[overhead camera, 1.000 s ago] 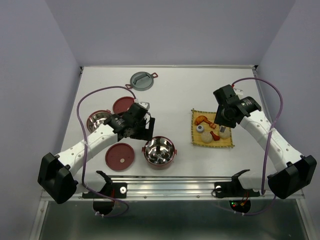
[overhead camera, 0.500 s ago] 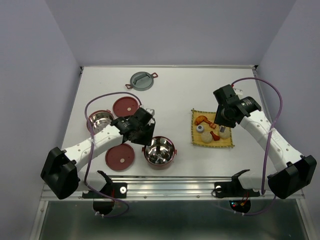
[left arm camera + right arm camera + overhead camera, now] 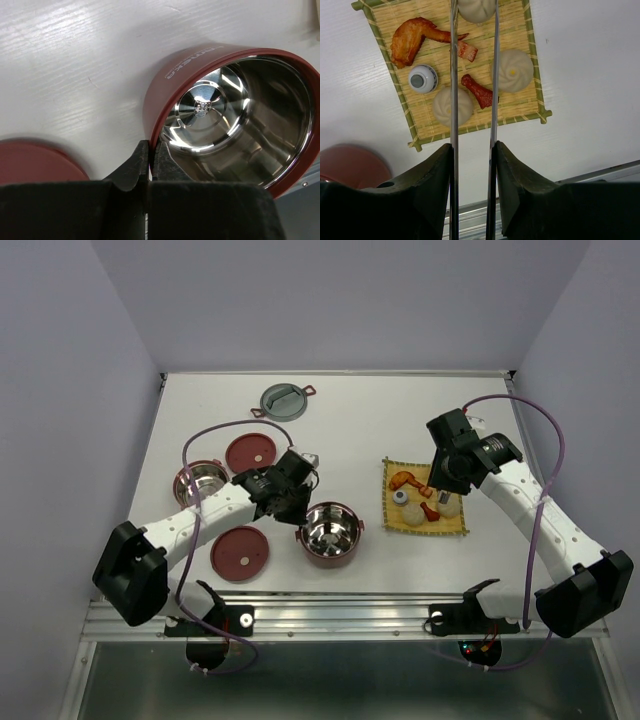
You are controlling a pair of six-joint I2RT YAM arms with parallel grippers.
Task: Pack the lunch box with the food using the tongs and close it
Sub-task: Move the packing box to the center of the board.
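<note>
**A:** Where is the left pincer [image 3: 151, 150]?

**B:** Well to the left of the mat [image 3: 520, 30], closed tight on the rim of a lunch box bowl [image 3: 235, 115]. One finger is inside against the steel, the other outside on the red wall. The bowl is upright, its shiny inside visible to the wrist camera.

**A:** And the right pincer [image 3: 472, 150]?

**B:** Directly above the mat, part-way open and gripping the tongs [image 3: 453, 75]. Both silver arms run out between its fingers and stand apart over the food.

**A:** What lies on the mat?

**B:** Three pale buns [image 3: 452, 106], a fried wing [image 3: 412, 37], a red drumstick [image 3: 477, 91], a small reddish piece [image 3: 467, 51] and a dark-and-white round piece [image 3: 423, 79]. I cannot tell whether the tong tips touch any of them.

**A:** Anything else on the tabletop [image 3: 360, 410]?

**B:** A second bowl [image 3: 200, 480] farther left of the mat than the held one, with two red lids [image 3: 250, 452] near it. A grey lid [image 3: 283, 401] sits left of the mat toward the back.
</note>
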